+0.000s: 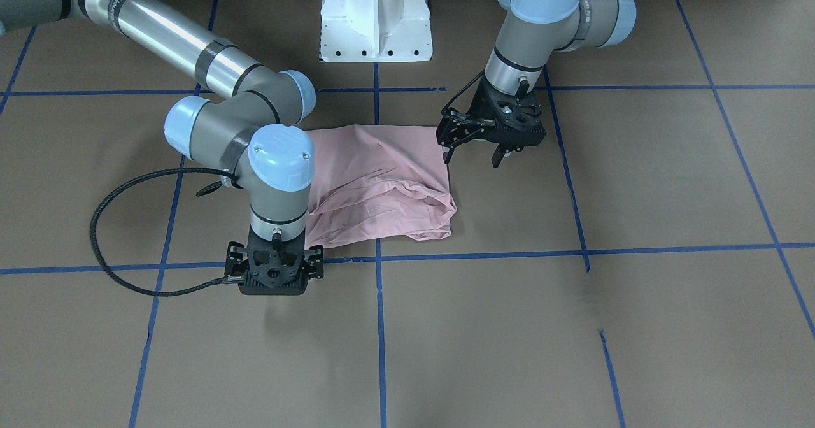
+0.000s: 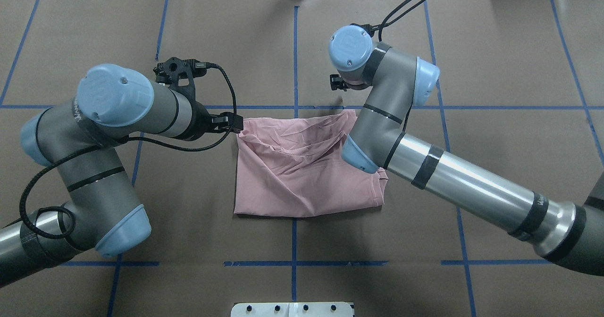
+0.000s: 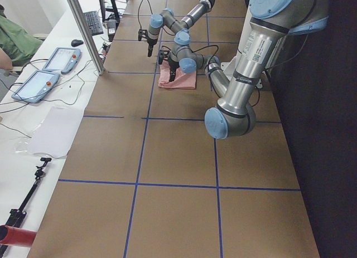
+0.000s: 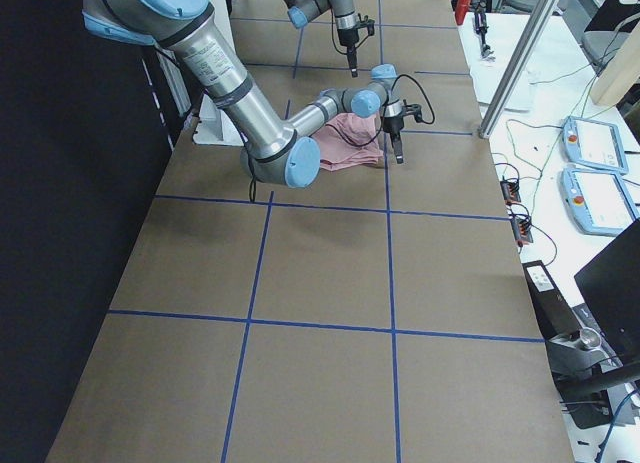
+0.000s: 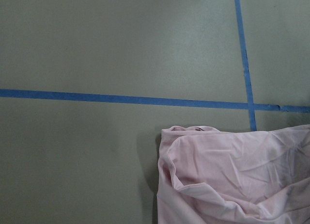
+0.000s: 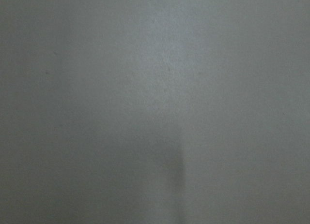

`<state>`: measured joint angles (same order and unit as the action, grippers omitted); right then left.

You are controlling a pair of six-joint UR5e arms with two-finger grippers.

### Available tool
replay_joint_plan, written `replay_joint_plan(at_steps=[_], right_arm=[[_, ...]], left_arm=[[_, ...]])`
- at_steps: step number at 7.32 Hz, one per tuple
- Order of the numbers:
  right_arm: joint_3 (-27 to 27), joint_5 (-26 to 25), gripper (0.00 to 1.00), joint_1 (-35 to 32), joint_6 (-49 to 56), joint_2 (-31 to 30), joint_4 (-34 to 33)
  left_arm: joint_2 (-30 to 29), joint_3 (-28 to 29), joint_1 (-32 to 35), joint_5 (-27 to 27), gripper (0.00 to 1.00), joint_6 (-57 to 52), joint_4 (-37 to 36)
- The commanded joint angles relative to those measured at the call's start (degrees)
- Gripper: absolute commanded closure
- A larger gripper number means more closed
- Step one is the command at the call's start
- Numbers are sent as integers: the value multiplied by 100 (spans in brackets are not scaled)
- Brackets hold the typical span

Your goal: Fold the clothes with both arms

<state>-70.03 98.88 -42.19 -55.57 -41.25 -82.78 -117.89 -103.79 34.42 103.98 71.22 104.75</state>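
Right arm [image 2: 377,137] overhangs the crumpled T-shirt [image 2: 292,180], long axis across the bench [image 2: 188,189]. Left claw [image 1: 471,160] gapes empty; right claw [image 1: 274,274], empty too, but whether it gapes, cannot tell.

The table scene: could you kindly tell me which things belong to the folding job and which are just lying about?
Belongs to the job: pink T-shirt; left arm with its open left pincer; right arm with its right pincer.

Just lying about: white pedestal base; two tablets; keyboard; sheet of paper.
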Motion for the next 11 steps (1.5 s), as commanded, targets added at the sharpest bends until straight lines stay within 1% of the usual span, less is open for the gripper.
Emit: replay_joint_plan(at_steps=[1,2,3,4,5,6,7,8,9,10,11], right_arm=[[-63,491,0,-175,73,20,297],[-220,492,0,-167,47,-58,298],[-335,492,0,-166,38,-155,298],[-380,492,0,-166,38,-182,298],[-406,483,0,-166,38,-182,306],[-511,483,0,-166,29,-182,306],[-512,483,0,-166,11,-191,298],[-512,474,0,-166,11,-191,306],[-512,465,0,-158,11,-199,306],[-521,457,0,-149,3,-199,306],[-547,456,0,-114,-6,-199,315]], left_arm=[[-346,647,-163,-53,0,214,-7],[-470,772,-582,-384,0,512,-7],[-532,834,-682,-535,0,533,-16],[-533,930,-874,-607,0,542,-16],[-559,1053,-885,-625,0,533,-7],[-725,1272,-885,-634,0,524,-25],[-813,1439,-841,-695,0,507,-33],[-832,1493,-641,-739,0,472,-42],[-1023,1833,-395,-730,0,445,-25],[-1382,2393,-53,-687,0,167,19],[-1542,2808,176,-686,0,-80,97]])
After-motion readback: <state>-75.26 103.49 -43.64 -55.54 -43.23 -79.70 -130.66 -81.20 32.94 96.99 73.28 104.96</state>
